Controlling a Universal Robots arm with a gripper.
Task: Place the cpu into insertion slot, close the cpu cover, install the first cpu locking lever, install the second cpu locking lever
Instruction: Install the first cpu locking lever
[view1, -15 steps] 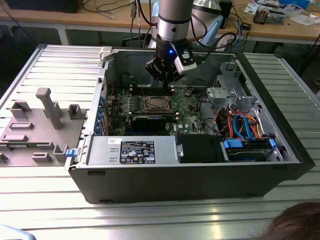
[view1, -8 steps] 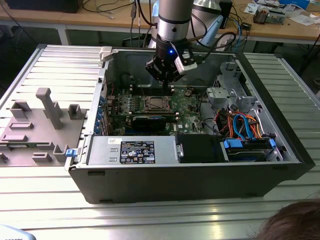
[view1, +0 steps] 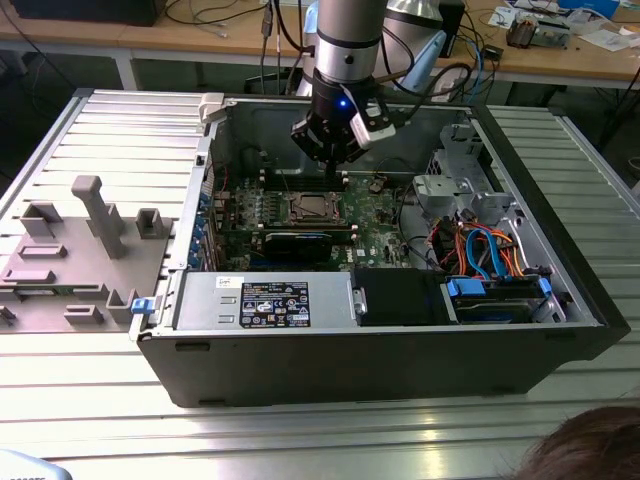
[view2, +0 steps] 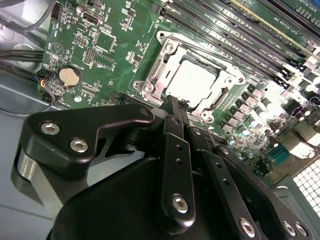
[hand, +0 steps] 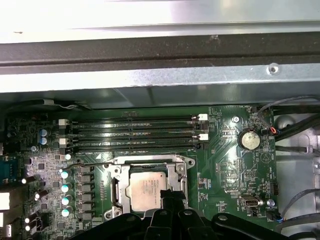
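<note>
One cpu (view1: 311, 208) sits in the insertion slot (view2: 150, 85); from my pincer (view2: 173, 101), narrow and holding nothing, it lies at six o'clock in the exterior view.

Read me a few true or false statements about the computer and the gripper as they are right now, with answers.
1. The chip lies in the socket on the green board. True.
2. The gripper is holding the chip. False: the gripper hangs above the socket, and the chip lies in the socket.
3. A coin battery sits on the green board. True.
4. The computer case is closed up. False: its side is open, and the green board is in plain view.
</note>
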